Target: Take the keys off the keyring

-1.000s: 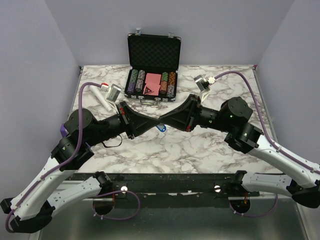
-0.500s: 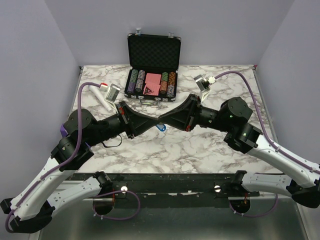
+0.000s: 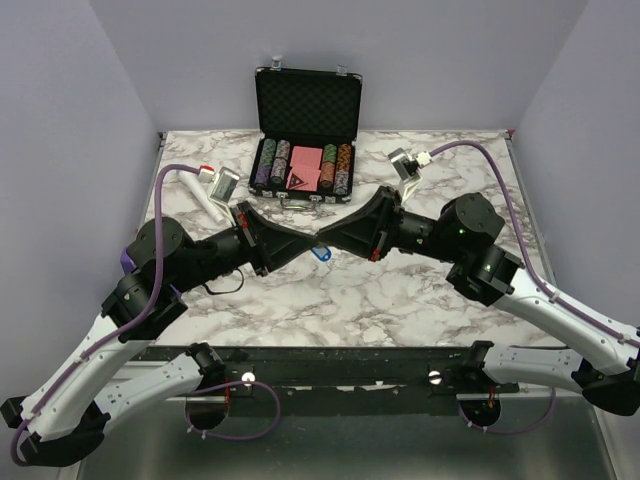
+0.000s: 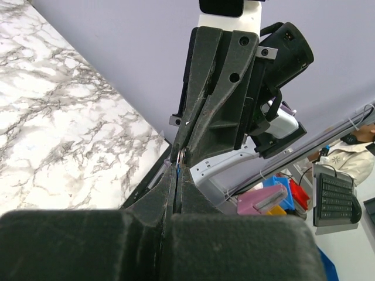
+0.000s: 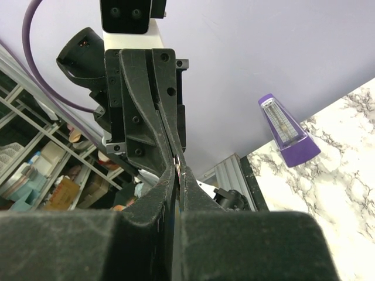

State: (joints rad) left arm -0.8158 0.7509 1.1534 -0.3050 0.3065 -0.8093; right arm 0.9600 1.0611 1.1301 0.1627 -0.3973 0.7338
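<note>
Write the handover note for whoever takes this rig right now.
Left gripper: jaws shut on the keyring, its blue tag hanging below the tips.
Right gripper: tip to tip with the left one, jaws nearly together, seemingly pinching the keys.
Done: both grips set.
To do: work the keys off the ring; no separation visible yet.

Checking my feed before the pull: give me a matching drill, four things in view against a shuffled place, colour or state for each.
Things:
1. keyring
2. chip case
3. white stick
4. metronome

States:
A. open, at the far edge
B. purple, upright
C. blue tag, hanging in mid-air
D. lying flat on the left

Pairs: 1-C; 2-A; 3-D; 4-B
</note>
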